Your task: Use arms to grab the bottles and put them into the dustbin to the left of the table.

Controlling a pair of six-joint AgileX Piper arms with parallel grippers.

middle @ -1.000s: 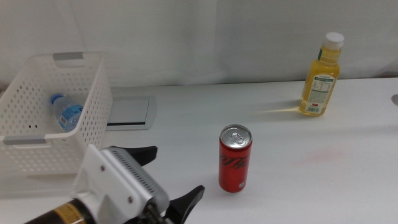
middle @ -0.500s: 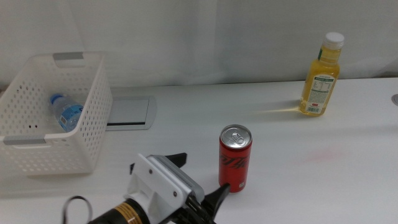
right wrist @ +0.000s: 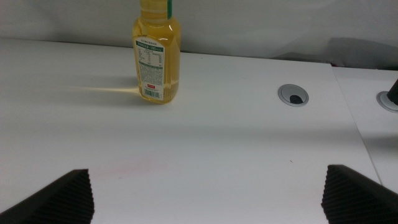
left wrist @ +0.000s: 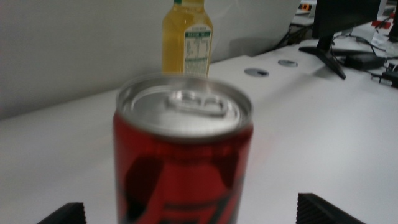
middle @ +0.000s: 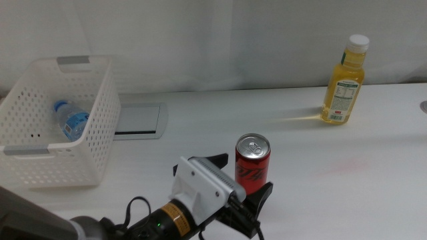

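The clear water bottle [middle: 72, 120] with a blue cap lies inside the white perforated dustbin [middle: 40, 157] at the table's left. The yellow juice bottle [middle: 345, 83] stands upright at the far right; it also shows in the left wrist view [left wrist: 186, 40] and the right wrist view [right wrist: 157, 53]. My left gripper [middle: 241, 176] is open at the front middle, with its jaws on either side of a red soda can [middle: 252, 167]. The can fills the left wrist view [left wrist: 183, 162], centred between the open jaws of the left gripper [left wrist: 193, 211]. My right gripper [right wrist: 211, 199] is open and empty, well short of the juice bottle, and is out of the middle view.
A grey plate [middle: 137, 120] is set into the white table [middle: 320, 193] beside the dustbin. A round cable hole [right wrist: 293, 94] lies in the tabletop to the right of the juice bottle. A faint pink smear [middle: 347, 165] marks the table at the right.
My left gripper has moved right and forward from in front of the dustbin up to the red can. Bottles, can and dustbin have not moved.
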